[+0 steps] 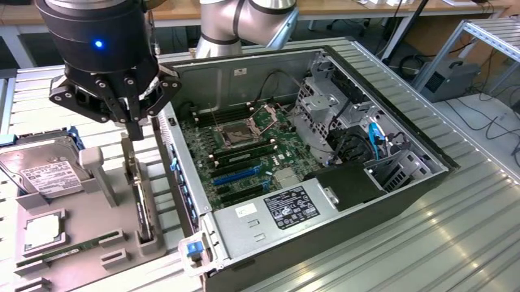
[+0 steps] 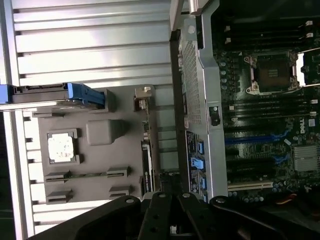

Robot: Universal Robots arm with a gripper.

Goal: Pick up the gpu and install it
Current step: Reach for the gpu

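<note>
I am at the pick-up stage: my gripper (image 1: 134,131) hangs over the grey parts tray (image 1: 89,243), its fingers drawn together right at the upper end of the gpu (image 1: 140,194). The card stands on edge in its slot at the side of the tray nearest the open computer case (image 1: 390,115), with the hard drive (image 1: 45,173) and the memory stick (image 1: 69,249) elsewhere on the tray. In the wrist view the gpu (image 2: 146,160) runs edge-on straight toward my closed gripper (image 2: 167,197). The tips do not pinch the card's edge yet but sit above it — the fingers are shut on nothing. Nothing is installed yet: the blue expansion slots (image 1: 235,176) on the motherboard (image 1: 243,152) lie bare. By my reckoning, any lift from here calls for a firm hold on that thin edge and a straight pull out of the tray slot — a tilt could bind the card against the slot walls or the case side just beside it.
</note>
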